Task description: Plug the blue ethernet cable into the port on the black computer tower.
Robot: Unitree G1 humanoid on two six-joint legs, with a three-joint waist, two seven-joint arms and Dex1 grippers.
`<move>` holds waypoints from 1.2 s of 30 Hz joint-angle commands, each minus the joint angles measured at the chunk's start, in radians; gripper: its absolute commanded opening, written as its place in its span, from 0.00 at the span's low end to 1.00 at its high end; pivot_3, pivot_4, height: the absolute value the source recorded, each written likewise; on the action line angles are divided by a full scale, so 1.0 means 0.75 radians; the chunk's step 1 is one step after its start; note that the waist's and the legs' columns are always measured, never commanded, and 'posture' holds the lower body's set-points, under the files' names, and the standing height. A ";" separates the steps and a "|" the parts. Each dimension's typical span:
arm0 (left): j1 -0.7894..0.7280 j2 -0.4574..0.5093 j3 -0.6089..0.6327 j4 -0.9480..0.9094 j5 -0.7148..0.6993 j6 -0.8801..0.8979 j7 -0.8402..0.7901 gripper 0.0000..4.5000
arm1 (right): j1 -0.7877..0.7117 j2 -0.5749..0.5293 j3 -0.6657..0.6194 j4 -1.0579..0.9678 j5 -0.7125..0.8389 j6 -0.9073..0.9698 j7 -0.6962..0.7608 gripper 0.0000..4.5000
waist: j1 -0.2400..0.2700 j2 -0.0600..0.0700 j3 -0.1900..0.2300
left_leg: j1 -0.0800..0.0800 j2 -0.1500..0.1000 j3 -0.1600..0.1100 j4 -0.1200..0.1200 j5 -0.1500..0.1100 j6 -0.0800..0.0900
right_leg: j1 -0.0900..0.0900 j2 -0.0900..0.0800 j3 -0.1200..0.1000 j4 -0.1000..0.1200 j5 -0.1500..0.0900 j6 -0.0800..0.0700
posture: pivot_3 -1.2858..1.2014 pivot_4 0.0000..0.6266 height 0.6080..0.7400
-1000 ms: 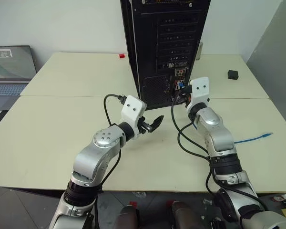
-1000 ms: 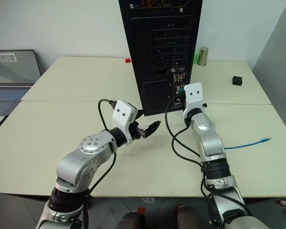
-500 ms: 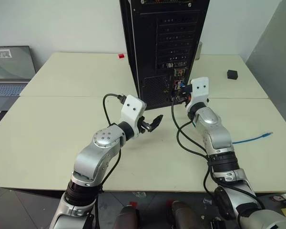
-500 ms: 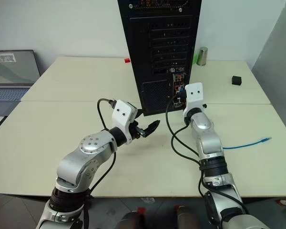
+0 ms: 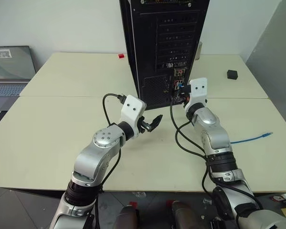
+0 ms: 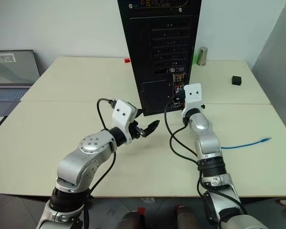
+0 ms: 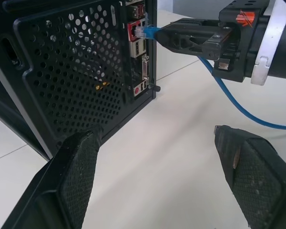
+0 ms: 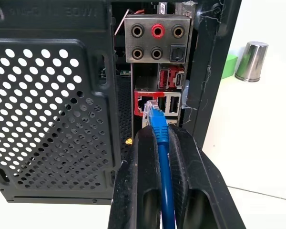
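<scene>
The blue ethernet cable [image 8: 158, 125] sits pinched in the right gripper's [image 8: 158, 138] closed fingers, its clear plug just short of the red-framed port [image 8: 144, 101] on the black computer tower [image 5: 164, 43]. If the plug comes in slightly off-line or tilted, it could jam on the port's frame. The left gripper [image 7: 164, 179] hangs spread and empty above the desk [image 5: 52, 119].

Left arm sits in the lower left of the head view, elbow bent, forearm angling up toward the middle. Its left gripper [image 5: 151, 123] points level and off to the right, black fingers [image 7: 81, 176] spread wide with nothing between them. Right arm runs from the lower right corner up to centre frame, nearly straight. The right gripper [image 8: 158, 138] points forward, fingers squeezed together.
</scene>
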 commanded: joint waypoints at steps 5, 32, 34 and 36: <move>-0.018 -0.009 0.016 -0.047 0.010 -0.043 -0.005 0.89 | -0.050 0.005 -0.008 -0.012 0.007 -0.028 0.014 0.00 | 0.000 0.000 0.000 | 0.000 0.000 0.000 0.000 0.000 0.000 | 0.000 0.000 0.000 0.000 0.000 0.000 | 0.52 0.24 1.00; -0.033 -0.021 0.035 -0.037 0.015 -0.045 -0.011 0.89 | -0.110 0.044 -0.034 0.006 0.015 0.033 -0.037 0.00 | -0.012 0.000 0.000 | 0.000 0.000 0.000 0.000 0.000 0.000 | 0.000 0.000 0.000 0.000 0.000 0.000 | 0.52 0.24 1.00; -0.034 -0.023 0.034 -0.035 0.017 -0.046 -0.009 0.89 | -0.114 0.049 -0.030 0.002 0.016 0.046 -0.042 0.00 | -0.013 0.000 0.000 | 0.000 0.000 0.000 0.000 0.000 0.000 | 0.000 0.000 0.000 0.000 0.000 0.000 | 0.52 0.24 1.00; -0.034 -0.025 0.032 -0.034 0.019 -0.046 -0.008 0.89 | -0.119 0.056 -0.026 0.005 0.018 0.054 -0.044 0.00 | -0.015 0.000 0.000 | 0.000 0.000 0.000 0.000 0.000 0.000 | 0.000 0.000 0.000 0.000 0.000 0.000 | 0.52 0.24 1.00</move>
